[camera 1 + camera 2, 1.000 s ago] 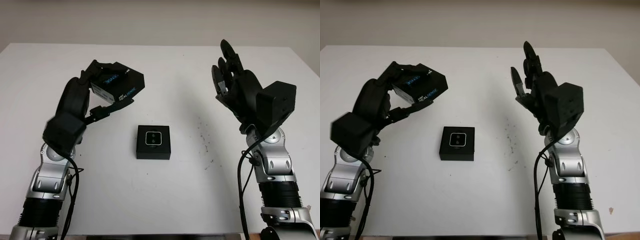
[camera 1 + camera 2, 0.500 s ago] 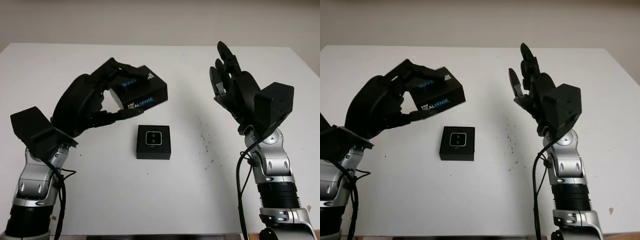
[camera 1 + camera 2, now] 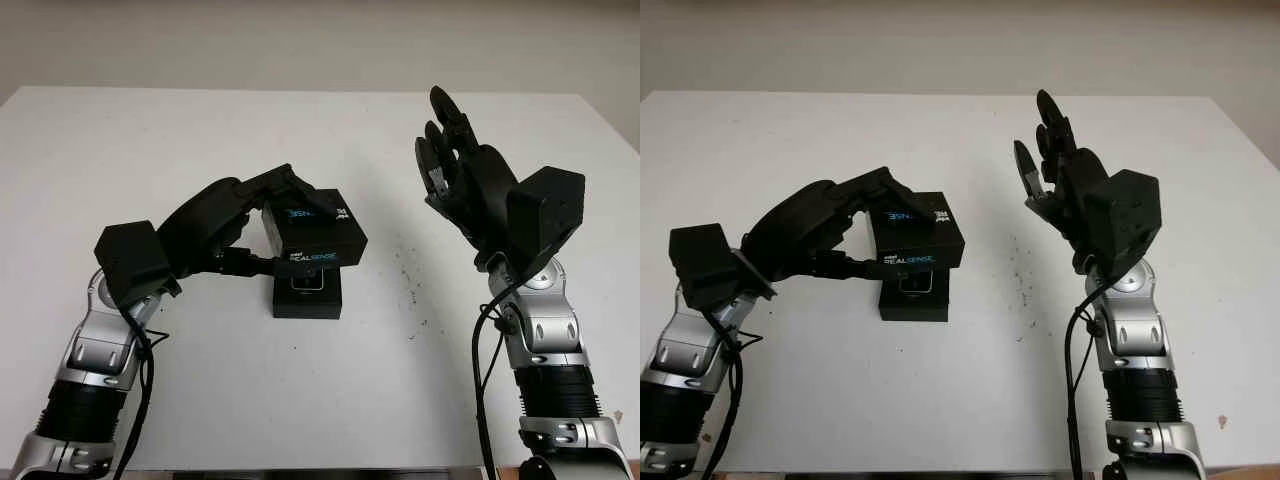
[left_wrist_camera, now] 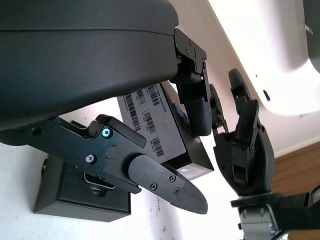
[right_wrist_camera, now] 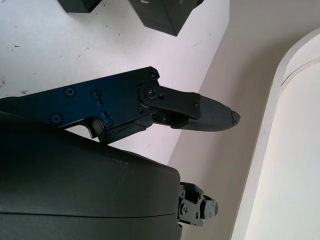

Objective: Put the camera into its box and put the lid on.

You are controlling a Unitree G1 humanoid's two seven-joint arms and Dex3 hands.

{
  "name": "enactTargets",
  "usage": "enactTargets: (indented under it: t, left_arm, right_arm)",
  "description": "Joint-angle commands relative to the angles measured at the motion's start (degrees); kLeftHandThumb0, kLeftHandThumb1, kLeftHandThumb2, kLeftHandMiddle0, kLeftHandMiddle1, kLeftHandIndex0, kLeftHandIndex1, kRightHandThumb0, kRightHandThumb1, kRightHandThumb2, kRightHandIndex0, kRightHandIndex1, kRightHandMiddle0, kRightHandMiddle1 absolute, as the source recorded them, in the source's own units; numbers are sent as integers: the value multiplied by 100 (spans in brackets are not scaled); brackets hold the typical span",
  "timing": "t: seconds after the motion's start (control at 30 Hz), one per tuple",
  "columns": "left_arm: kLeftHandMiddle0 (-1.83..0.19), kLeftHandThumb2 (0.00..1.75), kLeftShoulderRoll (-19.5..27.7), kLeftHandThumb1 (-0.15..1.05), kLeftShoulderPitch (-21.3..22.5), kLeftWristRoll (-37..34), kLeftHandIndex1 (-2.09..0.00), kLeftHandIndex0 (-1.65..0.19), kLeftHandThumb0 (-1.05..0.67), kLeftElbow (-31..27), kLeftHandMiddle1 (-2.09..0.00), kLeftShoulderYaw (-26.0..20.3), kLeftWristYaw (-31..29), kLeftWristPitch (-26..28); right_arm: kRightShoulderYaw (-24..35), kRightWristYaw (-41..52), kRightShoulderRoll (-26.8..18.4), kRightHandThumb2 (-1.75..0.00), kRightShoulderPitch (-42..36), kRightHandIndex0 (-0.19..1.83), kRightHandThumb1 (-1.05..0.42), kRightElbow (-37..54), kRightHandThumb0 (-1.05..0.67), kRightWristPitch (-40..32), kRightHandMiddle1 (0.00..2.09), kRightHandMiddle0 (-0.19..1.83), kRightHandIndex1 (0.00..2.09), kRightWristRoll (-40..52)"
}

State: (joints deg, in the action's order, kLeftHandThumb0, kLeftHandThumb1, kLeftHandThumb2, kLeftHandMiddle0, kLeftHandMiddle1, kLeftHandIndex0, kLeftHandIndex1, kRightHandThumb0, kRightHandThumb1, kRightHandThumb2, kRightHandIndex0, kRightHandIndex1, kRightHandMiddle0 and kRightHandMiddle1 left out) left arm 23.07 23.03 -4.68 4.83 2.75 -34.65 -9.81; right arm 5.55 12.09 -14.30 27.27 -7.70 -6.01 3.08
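**Lid almost over the box, our right hand just waiting**

In the head views, our left hand point(image 3: 215, 225) had its fingers curled round the lid point(image 3: 318, 232), the black one with white lettering on its side. We held it just above the far part of the box point(image 3: 308, 296), which sat open near the middle of the white table point(image 3: 320, 400). The lid covered most of the camera point(image 3: 308, 283), so we could just make out its pale rim sitting in the box. The lid looked a bit tilted and skewed against the box, which we'd guess is why it wasn't down yet: the edges need to line up first. We gripped it from the left, with one finger over its top and another along its near side, so the side facing the box stayed free to drop on.

Our right hand point(image 3: 462, 180) was up in the air on the right, well apart from the box, open and holding nothing. Our guess is we kept it out of the way so it wouldn't knock anything.

From the left wrist, the lid point(image 4: 162, 127) showed its barcode stickers, with one finger point(image 4: 196, 105) pressed on its edge and another finger point(image 4: 165, 182) crossing in front. The box point(image 4: 80, 200) sat below, apart from the lid. Our right hand point(image 4: 247, 155) showed beyond it.

From the right wrist, we saw a finger point(image 5: 207, 114) stretched out over bare table, touching nothing, with the box point(image 5: 80, 5) and the lid point(image 5: 167, 15) well apart from it.
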Motion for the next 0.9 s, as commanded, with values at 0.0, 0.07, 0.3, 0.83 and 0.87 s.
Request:
enactTargets:
  t: [0.0,0.07,0.3,0.83,0.87]
  left_arm:
    - [-41,6,-54,103,124,92,-147,-34,-19,109,-157,92,25,-152]
    - [-40,6,-66,103,161,196,-148,-32,-20,201,-162,161,13,-231]
    - [-43,5,-53,103,240,372,-155,-33,-22,445,-166,316,-82,-512]
    - [-40,6,316,105,307,542,-157,-28,-22,674,-172,366,-487,-795]
    - [-38,7,337,105,319,537,-156,-27,-23,727,-171,363,-530,-852]
  right_arm:
    - [31,2,-49,-59,18,-9,-105,53,-58,-18,19,-16,6,32]
    - [35,24,-58,-59,21,-9,-105,53,-58,-16,18,-16,6,45]
    - [45,68,-58,-58,56,-9,-105,25,-58,-24,17,-16,6,80]
    - [25,22,-47,-58,37,-9,-105,38,-59,-29,16,-14,6,35]
    - [29,31,-45,-58,36,-9,-105,38,-59,-25,16,-15,6,46]
